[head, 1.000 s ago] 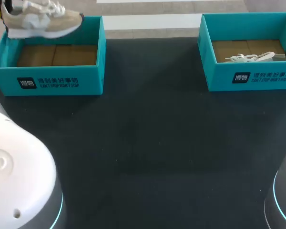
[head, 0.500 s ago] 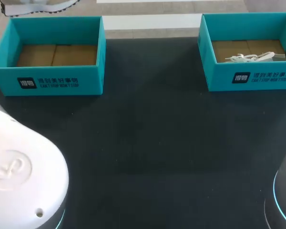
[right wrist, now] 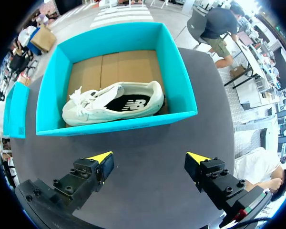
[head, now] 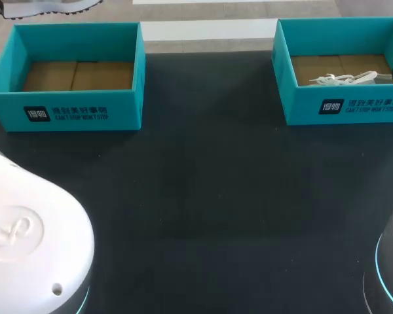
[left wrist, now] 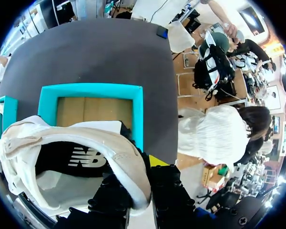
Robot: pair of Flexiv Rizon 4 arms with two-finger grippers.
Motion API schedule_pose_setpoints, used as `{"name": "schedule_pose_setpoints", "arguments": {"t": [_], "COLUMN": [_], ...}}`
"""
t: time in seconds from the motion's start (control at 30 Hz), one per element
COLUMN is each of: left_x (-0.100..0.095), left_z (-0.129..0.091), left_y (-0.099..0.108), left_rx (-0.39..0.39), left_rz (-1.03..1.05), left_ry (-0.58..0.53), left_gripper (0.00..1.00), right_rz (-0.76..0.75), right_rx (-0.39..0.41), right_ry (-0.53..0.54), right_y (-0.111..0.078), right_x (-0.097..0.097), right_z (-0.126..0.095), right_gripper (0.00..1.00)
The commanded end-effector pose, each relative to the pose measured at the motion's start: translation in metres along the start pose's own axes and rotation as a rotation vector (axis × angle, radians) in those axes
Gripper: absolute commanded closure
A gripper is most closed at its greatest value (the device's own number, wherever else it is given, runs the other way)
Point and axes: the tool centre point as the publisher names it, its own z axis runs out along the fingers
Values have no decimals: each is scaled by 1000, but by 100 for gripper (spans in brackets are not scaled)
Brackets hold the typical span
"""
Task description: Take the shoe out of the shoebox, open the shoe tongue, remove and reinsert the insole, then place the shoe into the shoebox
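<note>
Our left gripper [left wrist: 142, 175] pinches the heel of the cream cloth sneaker [left wrist: 62, 143], up over the teal cardboard shoebox [head: 72, 72] at eleven o'clock. The sneaker looks light and bendy, so the firm heel seems best to hold. Our right gripper [right wrist: 150, 167] hangs wide open and holds nothing.

The left shoebox [head: 65, 111] and right shoebox [head: 344, 104] stand well apart on the table [head: 209, 196], a shoe [head: 347, 78] inside the latter.
</note>
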Motion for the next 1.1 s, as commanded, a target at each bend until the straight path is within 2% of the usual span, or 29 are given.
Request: {"name": "schedule_pose_setpoints", "arguments": {"t": [0.03, 0.13, 0.3, 0.67, 0.87, 1.1], "left_x": [0, 0, -7, -26, -50, -92], "left_z": [0, 0, -11, -24, -30, -38], "left_y": [-5, -5, -31, -85, -119, -169], "left_rx": [-12, -12, -98, -170, -165, -208], "left_rz": [0, 0, -9, -64, -82, -69], "left_ry": [0, 0, 49, 82, 99, 135], "left_gripper": [100, 100, 100, 100, 100, 100], "right_rz": [1, 1, 1, 1, 1, 1], "right_rx": [-1, -1, -1, -1, -1, -1], "right_ry": [0, 0, 0, 0, 0, 0], "right_y": [0, 0, 0, 0, 0, 0], "right_x": [0, 0, 0, 0, 0, 0], "right_z": [0, 0, 0, 0, 0, 0], "right_gripper": [0, 0, 0, 0, 0, 0]}}
